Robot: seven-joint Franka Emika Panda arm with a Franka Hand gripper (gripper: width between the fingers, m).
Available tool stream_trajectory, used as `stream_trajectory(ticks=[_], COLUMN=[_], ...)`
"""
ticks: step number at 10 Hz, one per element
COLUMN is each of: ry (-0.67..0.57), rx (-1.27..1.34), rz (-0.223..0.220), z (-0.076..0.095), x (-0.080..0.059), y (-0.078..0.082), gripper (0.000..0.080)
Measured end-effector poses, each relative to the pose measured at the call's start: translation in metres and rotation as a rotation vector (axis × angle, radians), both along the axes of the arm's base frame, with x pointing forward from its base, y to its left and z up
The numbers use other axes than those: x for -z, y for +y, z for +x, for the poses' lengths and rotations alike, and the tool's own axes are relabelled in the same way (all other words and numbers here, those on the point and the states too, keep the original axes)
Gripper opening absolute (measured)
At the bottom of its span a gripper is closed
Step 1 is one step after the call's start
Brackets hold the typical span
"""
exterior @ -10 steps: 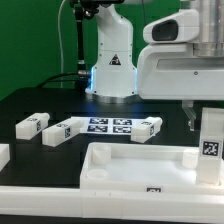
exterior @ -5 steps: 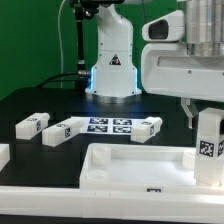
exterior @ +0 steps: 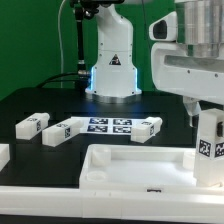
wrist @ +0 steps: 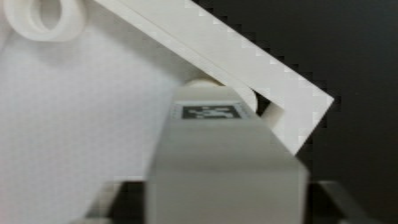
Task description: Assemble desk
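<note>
Pincer [wrist: 217,202] sits over the desk top's corner on the exterior view's right. The upright leg [exterior: 209,150] stands straight below it, with its upper end between the two fingers [exterior: 190,112].

In the wrist view that leg runs away from the camera dead centre. Its black-and-white tag [wrist: 208,112] faces the lens and there is a dark finger on either side.

The jaws are part-way apart and the leg fills the gap. Can't tell whether the pads press on it or sit just clear of it.

The leg's lower end goes down inside the tray-like desk top [exterior: 130,153], in the corner directly under the pincer and close against the rim [wrist: 240,65]. In the wrist view the rim runs diagonally past the leg. A round loop-shaped feature [wrist: 48,18] shows on the tray floor, well apart from the pincer.

The rest of the kit lies flat on the black table [exterior: 40,105], away from the pincer toward the exterior view's left:
- The loose leg [exterior: 148,127] is nearest the pincer, at the end of the marker board [exterior: 105,124].
- The second loose leg [exterior: 58,131] and third loose leg [exterior: 30,125] lie past the board, near each other.
- Another white piece [exterior: 3,155] is furthest from the pincer, cut off by the frame edge, so can't tell what it is.

The robot base [exterior: 110,65] stands behind the marker board.
</note>
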State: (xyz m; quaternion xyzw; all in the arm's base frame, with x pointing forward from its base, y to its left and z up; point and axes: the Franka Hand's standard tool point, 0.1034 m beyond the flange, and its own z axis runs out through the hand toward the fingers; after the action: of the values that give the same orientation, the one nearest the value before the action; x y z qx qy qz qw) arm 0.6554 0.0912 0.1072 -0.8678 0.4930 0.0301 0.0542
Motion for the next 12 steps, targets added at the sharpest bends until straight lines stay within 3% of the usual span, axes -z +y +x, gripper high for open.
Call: stream_trajectory(ticks=[1,2,5,9,12], ry=[-0.005,-0.008,-0.043,-0.071,-0.109], rx=[-0.041,-0.08,-0.493,-0.738,-1.123], rz=[0.0,0.001,-0.015,-0.011,-0.056], z=[0.0,-0.001,-0.005,-0.005,-0.003], x=[0.0,0.0,0.001,0.002,0.004], y=[0.001,0.005,0.014,0.013,0.011], gripper=[0.0529,0.0611,0.0647,0.0649,0.0649])
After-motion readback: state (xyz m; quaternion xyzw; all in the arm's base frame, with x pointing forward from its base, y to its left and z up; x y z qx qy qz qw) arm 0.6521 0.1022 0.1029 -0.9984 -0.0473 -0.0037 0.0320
